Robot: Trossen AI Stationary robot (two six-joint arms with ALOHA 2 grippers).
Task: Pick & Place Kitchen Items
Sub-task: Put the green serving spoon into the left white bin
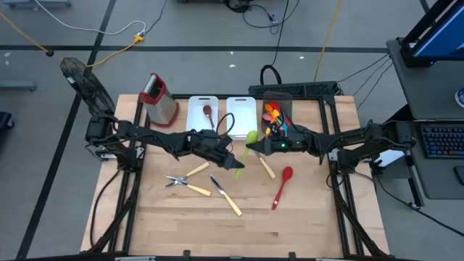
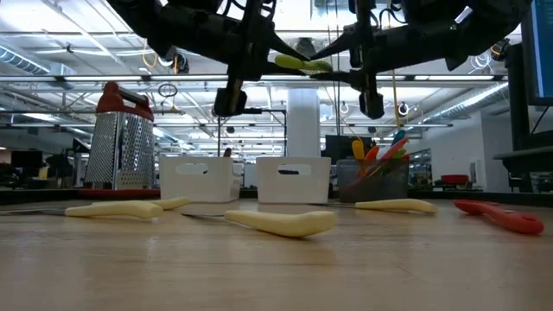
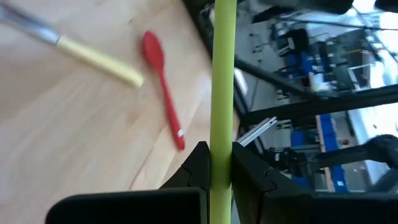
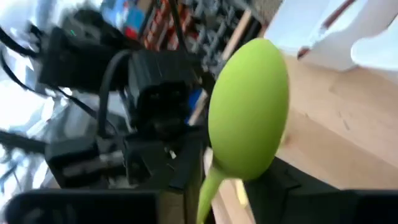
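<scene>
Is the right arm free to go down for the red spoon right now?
Probably not yet: the right gripper sits at the green spoon, which the left gripper clamps by its handle. The red spoon itself lies uncovered nearby.

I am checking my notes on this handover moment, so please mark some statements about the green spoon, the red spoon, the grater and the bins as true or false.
1. The left claw is shut on the green spoon's handle. True.
2. The green spoon lies flat on the table. False: it is held in the air between the two arms.
3. The red spoon lies on the table, held by no claw. True.
4. The grater lies tipped inside a white bin. False: it stands upright on the table, beside the bins.
5. The dark bin holds several colourful utensils. True.
6. The right claw is far from the green spoon. False: it is at the spoon's bowl end.
</scene>
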